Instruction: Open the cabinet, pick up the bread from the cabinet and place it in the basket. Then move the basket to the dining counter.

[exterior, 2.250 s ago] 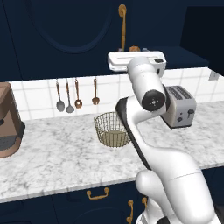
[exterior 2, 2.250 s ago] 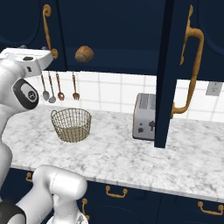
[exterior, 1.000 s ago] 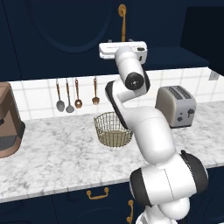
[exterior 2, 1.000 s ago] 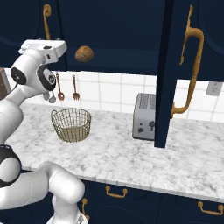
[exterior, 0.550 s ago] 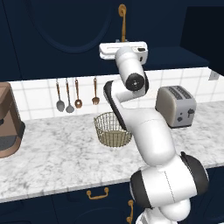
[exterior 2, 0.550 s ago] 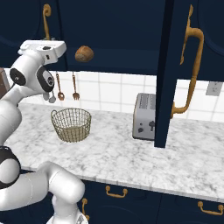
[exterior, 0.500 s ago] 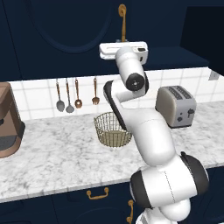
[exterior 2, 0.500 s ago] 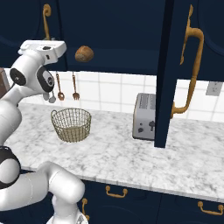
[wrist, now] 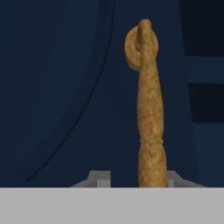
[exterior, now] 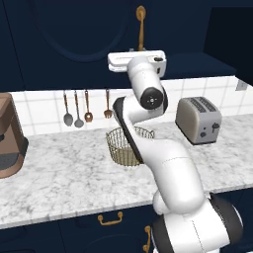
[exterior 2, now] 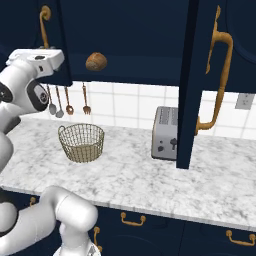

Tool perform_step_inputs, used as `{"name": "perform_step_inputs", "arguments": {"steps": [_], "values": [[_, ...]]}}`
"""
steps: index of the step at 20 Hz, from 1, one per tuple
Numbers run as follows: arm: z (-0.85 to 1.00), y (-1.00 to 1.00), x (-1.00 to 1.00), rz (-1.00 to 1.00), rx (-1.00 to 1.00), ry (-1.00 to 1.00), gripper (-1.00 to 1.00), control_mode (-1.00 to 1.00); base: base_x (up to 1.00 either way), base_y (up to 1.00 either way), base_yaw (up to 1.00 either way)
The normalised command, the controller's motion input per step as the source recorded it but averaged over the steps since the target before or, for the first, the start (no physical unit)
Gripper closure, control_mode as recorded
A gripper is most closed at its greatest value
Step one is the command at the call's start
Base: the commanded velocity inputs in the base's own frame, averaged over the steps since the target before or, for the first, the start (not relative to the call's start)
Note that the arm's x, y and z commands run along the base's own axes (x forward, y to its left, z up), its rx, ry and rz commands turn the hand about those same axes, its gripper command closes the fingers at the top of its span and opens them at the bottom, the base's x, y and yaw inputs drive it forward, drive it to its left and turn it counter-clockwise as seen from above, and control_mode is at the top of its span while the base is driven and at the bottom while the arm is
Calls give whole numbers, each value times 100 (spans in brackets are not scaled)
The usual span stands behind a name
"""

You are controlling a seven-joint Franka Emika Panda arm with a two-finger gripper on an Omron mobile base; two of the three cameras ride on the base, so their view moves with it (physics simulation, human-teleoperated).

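The navy cabinet [exterior 2: 125,35] has its right door [exterior 2: 192,85] swung open, while its left door [exterior: 74,39] is slightly open. The bread [exterior 2: 96,61], a small golden-brown loaf, lies on the cabinet's bottom shelf. My gripper [wrist: 138,180] is open at the left door's brass handle [wrist: 148,109]; the handle's lower end stands between the fingertips [wrist: 100,178], close to the right one. My white hand [exterior: 136,60] is raised at the door's lower edge. The brass wire basket [exterior 2: 81,142] stands on the marble worktop below, holding nothing. The dining counter is out of view.
A silver toaster [exterior: 199,118] stands right of the basket, near the open door's edge. Brass utensils [exterior: 86,106] hang on the tiled wall. A brown coffee machine [exterior: 7,133] sits at the far left. Drawers with brass pulls [exterior 2: 132,219] run under the worktop.
About two seconds ago the hand was lower and further right; it has swung up and left to the left door's handle. In the last second the hand has moved slightly.
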Motion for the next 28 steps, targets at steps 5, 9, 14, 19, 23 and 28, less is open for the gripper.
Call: {"name": "perform_step_inputs", "arguments": {"steps": [5,9,14,19,23,28], "values": [[0,79,-96,0,0,13,100,-100,0,0,0],[0,80,-97,0,0,14,100,-100,0,0,0],[0,90,-80,0,0,13,100,-100,0,0,0],[0,96,-73,1,0,8,100,-100,0,0,0],[0,99,-74,4,0,2,100,-100,0,0,0],[0,100,-69,6,0,2,100,-100,0,0,0]]}}
